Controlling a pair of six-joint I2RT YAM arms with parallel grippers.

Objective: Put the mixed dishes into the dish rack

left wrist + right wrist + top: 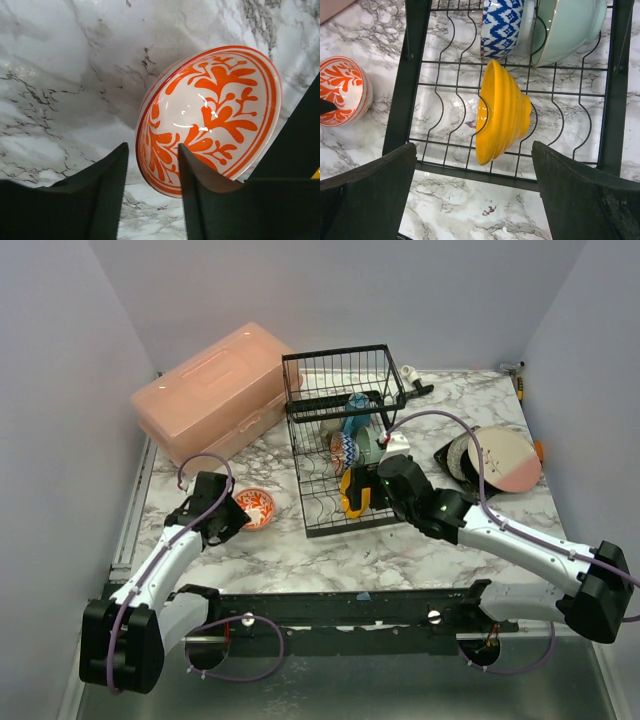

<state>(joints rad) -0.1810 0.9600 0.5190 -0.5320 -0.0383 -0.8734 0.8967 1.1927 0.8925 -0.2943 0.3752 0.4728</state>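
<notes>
Red bowl point(210, 115) sits on the table point(300, 555), left of the rack point(330, 527). Left gripper point(152, 150) straddles its rim, half-spread: one finger inside, the other just clear outside. Right gripper point(474, 147) hangs wide apart over the yellow bowl point(502, 112) standing on edge in the rack's near slots.

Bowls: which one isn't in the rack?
The red-patterned bowl, on the table left of the dish rack; the yellow, blue-patterned and mint ones stand in its slots.
</notes>
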